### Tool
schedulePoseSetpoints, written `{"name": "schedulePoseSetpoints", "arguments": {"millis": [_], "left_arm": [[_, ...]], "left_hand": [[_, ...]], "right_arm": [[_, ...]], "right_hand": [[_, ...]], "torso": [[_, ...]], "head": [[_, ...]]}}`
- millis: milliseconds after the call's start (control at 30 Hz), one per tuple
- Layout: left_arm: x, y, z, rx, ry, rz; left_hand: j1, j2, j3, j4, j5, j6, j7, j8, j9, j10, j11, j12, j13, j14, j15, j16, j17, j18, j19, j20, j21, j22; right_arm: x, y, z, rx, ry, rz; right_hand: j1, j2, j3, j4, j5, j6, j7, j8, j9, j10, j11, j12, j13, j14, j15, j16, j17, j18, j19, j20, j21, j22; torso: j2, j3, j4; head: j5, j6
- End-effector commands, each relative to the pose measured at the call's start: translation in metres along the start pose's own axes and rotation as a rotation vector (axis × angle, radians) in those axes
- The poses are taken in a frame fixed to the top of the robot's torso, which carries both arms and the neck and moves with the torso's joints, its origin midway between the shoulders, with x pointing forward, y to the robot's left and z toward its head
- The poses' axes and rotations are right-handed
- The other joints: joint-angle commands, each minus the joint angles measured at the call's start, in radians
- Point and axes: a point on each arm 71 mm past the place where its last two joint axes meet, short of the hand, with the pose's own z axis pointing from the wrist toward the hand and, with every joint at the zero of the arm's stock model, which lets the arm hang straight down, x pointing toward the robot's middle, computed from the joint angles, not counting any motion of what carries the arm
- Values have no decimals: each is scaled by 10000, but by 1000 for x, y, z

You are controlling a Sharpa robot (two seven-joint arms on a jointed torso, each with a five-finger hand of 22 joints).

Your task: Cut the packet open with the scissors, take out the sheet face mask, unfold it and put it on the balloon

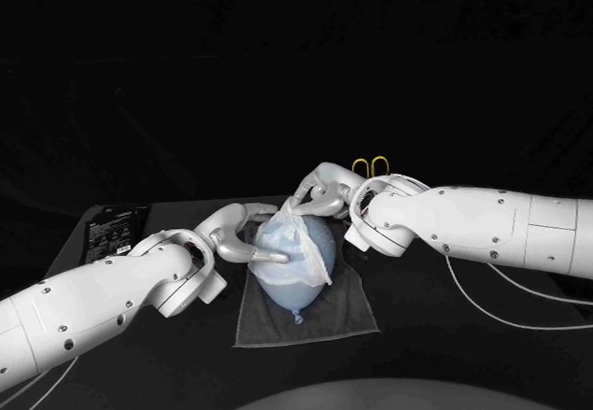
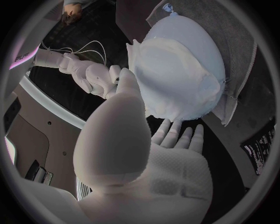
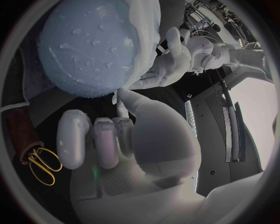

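A pale blue balloon point(image 1: 305, 261) lies on a grey cloth point(image 1: 333, 320), its knot towards me. The white sheet mask point(image 1: 291, 238) is draped over its top and left side. My right hand point(image 1: 323, 196) is at the balloon's far end and pinches a raised corner of the mask point(image 2: 133, 56); its other fingers point(image 3: 96, 140) are curled in. My left hand point(image 1: 242, 234) cups the balloon's left side, fingers point(image 2: 178, 135) spread and straight, touching the mask's edge. Both the balloon point(image 3: 87, 46) and the left hand point(image 3: 181, 53) appear in the right wrist view.
Yellow-handled scissors point(image 1: 370, 166) lie beyond the right hand at the table's far side, seen too in the right wrist view as scissors point(image 3: 42, 163). The black packet point(image 1: 117, 230) lies at the far left of the table. Cables trail by the right arm.
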Motion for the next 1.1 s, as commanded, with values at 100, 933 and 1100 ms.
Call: {"name": "schedulePoseSetpoints", "arguments": {"millis": [100, 933, 1100], "left_arm": [[4, 0, 0, -50, 311, 20], [3, 2, 0, -123, 303, 4], [2, 2, 0, -129, 296, -3]], "left_hand": [[110, -21, -15, 8, 9, 71, 1105, 35, 14, 65, 27, 56, 0, 1, -38, -67, 0, -119, -54, 17, -1, 13], [120, -12, 2, 8, 13, 144, 1105, 80, 37, 141, 25, 109, 10, 7, -56, -69, 3, -118, -58, 18, 1, 14], [126, -10, 5, 8, 14, 172, 1105, 98, 47, 168, 27, 128, 13, 13, -69, -68, 5, -118, -57, 18, 2, 15]], "right_arm": [[-6, 4, -2, -659, -922, 404], [-5, -1, -11, -22, -685, 731], [-6, -9, -8, 633, -464, 294]], "right_hand": [[-271, -3, 170, -33, 29, -40, 0, 172, 107, 1000, -76, 80, 2556, 1237, -236, 35, 2633, -70, 302, -107, 25, 2026], [-1932, -528, -58, 638, -4, -1522, 452, -163, 224, 301, 317, -753, 1739, 1237, 39, 35, 2633, 36, 49, 8, -637, 1838], [-2334, -787, -683, 1182, 22, -1952, 722, -695, 19, 66, 570, -967, 1530, 1231, 311, 28, 2614, 49, -13, 236, -760, 1805]], "torso": [[0, 0, 4], [2, -11, 6], [21, -1, 4]], "head": [[-14, -4], [24, 70], [28, 59]]}}
